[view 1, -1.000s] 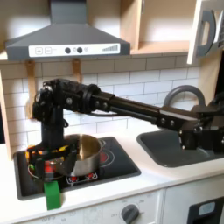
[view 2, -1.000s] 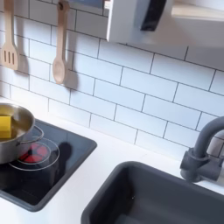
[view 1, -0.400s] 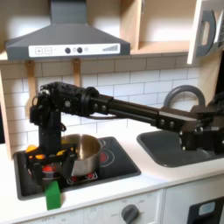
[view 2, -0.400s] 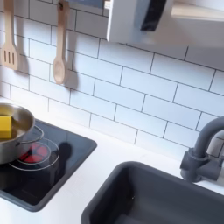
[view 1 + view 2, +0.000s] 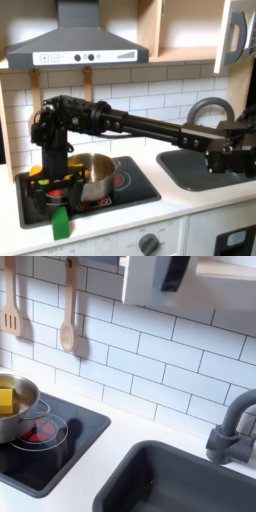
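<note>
In the first exterior view my black arm reaches from the right across the counter, and its gripper (image 5: 48, 186) hangs low over the left part of the black stove (image 5: 125, 188). It sits just left of a silver pot (image 5: 92, 174) and close to its rim. Small orange and yellow bits show around the fingers, and I cannot tell what they are. The fingers are too blurred to read as open or shut. In the second exterior view the pot (image 5: 20, 418) holds a yellow block (image 5: 5, 399) and stands on the stove (image 5: 70, 446) beside a red burner ring (image 5: 42, 434).
A green block (image 5: 60, 222) stands on the counter's front edge below the stove. The dark sink (image 5: 195, 165) and grey faucet (image 5: 208, 108) lie to the first exterior view's right, under the arm's base. A wooden spoon (image 5: 68, 306) and spatula (image 5: 10, 306) hang on the tiled wall.
In the first exterior view the arm's wrist and gripper have shifted a little to the left and slightly down beside the pot. The pot and yellow block have not moved.
</note>
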